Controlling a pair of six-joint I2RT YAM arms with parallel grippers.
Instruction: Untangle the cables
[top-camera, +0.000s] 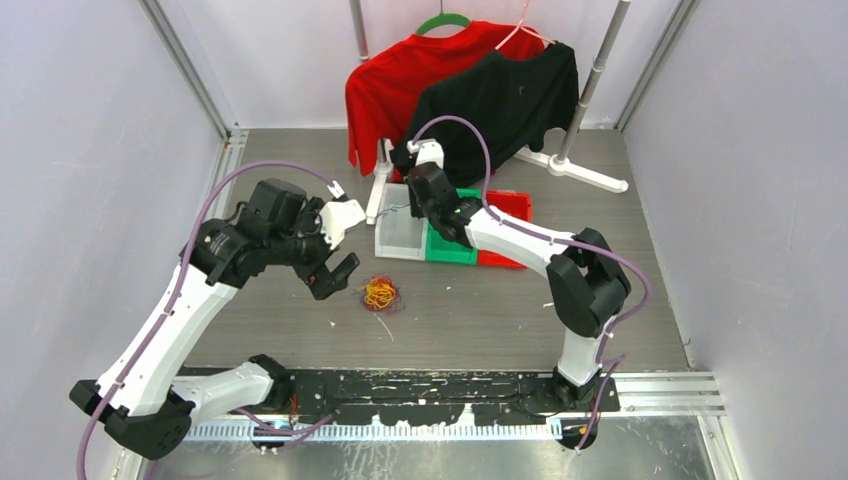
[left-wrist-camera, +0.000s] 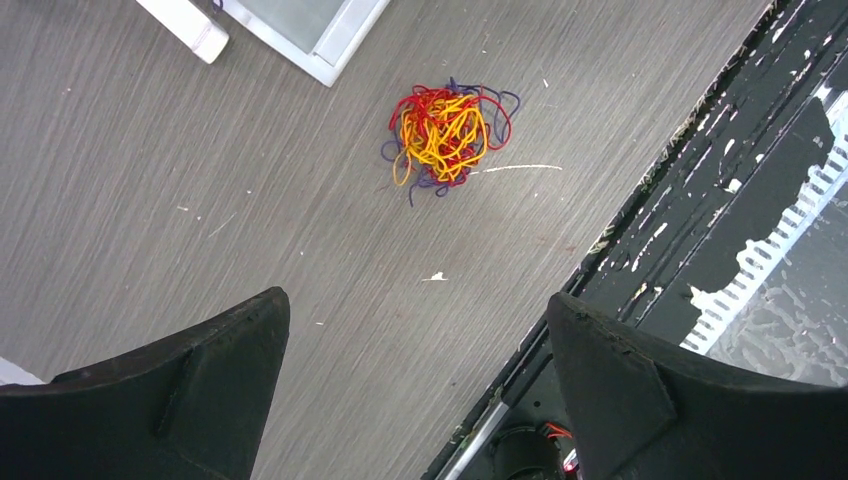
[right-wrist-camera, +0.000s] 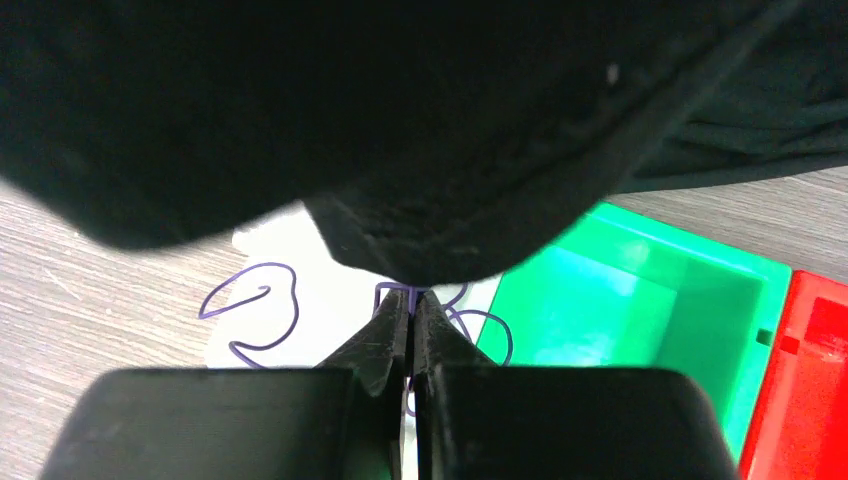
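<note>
Right wrist view: the two black fingers of the right gripper are pressed tight together, and they pinch a thin purple cable. Its curly loops hang out on both sides of the fingers. Under the loops is a white plastic bin. One loop is close to that bin's left edge. A green plastic bin sits just beside it on the right. A black shirt hangs close above the fingers and hides the top of the view.

The left gripper is wide open and has nothing in it. It hangs above the grey wooden table. A tangled ball of red, yellow and purple cables lies on the table, a little way ahead of it.

I think the step now is dropping the purple cable into the white bin. To do it well, the gripper should sit over the middle of the bin, low down, so no loop flops over the edge or into the green bin. Then the fingers should open all the way so the cable falls free.
</note>
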